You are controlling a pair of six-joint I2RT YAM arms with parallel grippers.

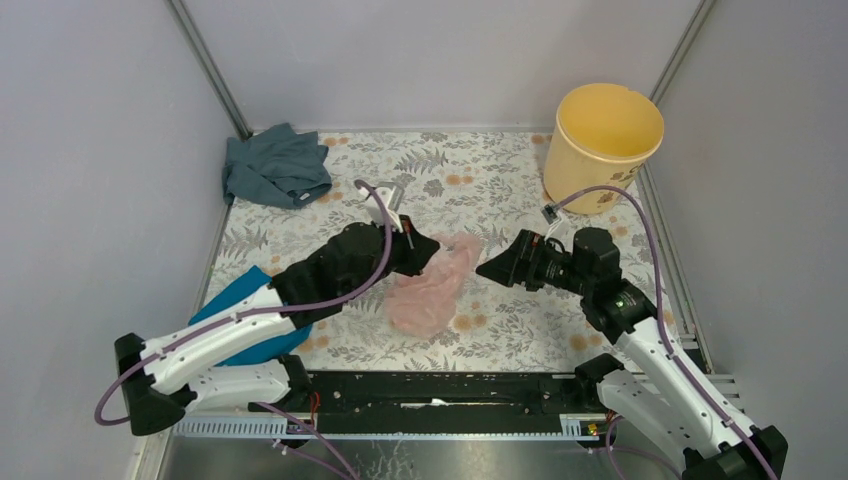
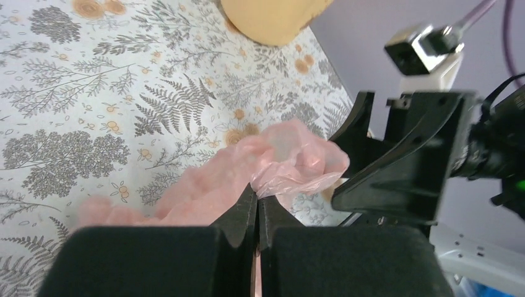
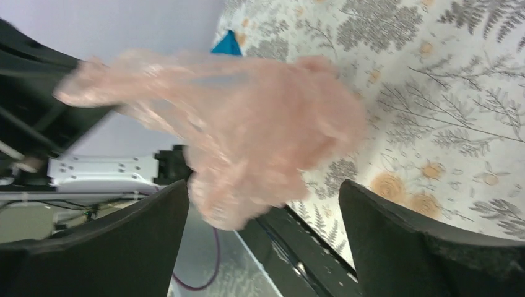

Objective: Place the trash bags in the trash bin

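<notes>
Your left gripper point(image 2: 257, 207) is closed tight, its two fingertips pressed together with a fold of the pale pink trash bag point(image 2: 278, 154) pinched between them. Your right gripper point(image 3: 263, 185) stands wide, one finger to each side of its wrist view. The crumpled bag point(image 3: 247, 124) hangs in front of the gap, and neither finger grips it.

From above, you see both grippers facing each other over the middle of the table point(image 1: 500, 180). The left gripper point(image 1: 425, 250) is on the bag's left end and the right gripper point(image 1: 495, 268) is just beside its right edge. The bag point(image 1: 435, 285) trails from the pinch down toward the near edge as a wrinkled, filmy heap. You cannot tell how much of it rests on the floral cover.

The trash bin point(image 1: 603, 140) stands upright in the far right corner, well apart from the bag, and its open mouth shows only yellow wall and floor. The bag is wholly outside it.

A grey-blue cloth point(image 1: 275, 165) lies bunched in the far left corner. A teal cloth point(image 1: 245, 320) lies by the near left edge, partly under your left arm.
</notes>
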